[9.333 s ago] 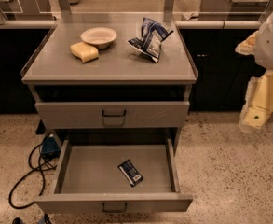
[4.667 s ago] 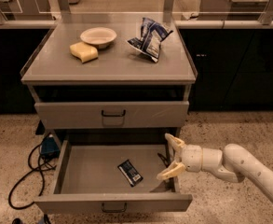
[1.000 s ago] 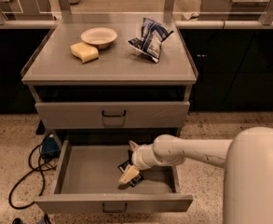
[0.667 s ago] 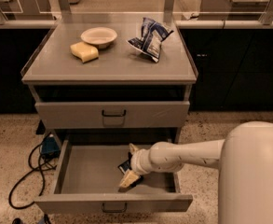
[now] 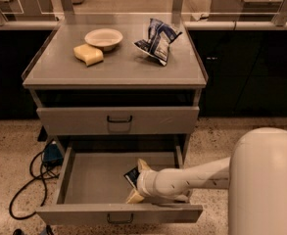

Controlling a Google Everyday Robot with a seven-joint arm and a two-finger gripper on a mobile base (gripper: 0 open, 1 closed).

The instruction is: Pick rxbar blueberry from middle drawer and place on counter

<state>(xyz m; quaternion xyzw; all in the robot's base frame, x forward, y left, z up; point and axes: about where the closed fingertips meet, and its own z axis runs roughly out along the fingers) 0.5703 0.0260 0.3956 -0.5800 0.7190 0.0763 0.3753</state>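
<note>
The middle drawer (image 5: 74,180) is pulled out, its dark loop handle (image 5: 120,220) at the front. The rxbar blueberry (image 5: 131,176), a dark wrapper with a pale label, lies on the drawer floor right of centre. My gripper (image 5: 138,181) reaches into the drawer from the right. It is open, with one pale fingertip (image 5: 143,164) behind the bar and the other (image 5: 133,197) in front of it. The white wrist covers the bar's right part. The counter (image 5: 118,70) is the grey top of the cabinet.
On the counter stand a white bowl (image 5: 104,37), a yellow sponge (image 5: 88,54) and a blue and white chip bag (image 5: 157,40). The upper drawer front (image 5: 118,120) is closed. A black cable (image 5: 30,177) lies on the floor to the left. My white arm (image 5: 265,180) fills the lower right.
My gripper has shifted a little toward the drawer's front and settled around the bar. The bar has stayed in its place.
</note>
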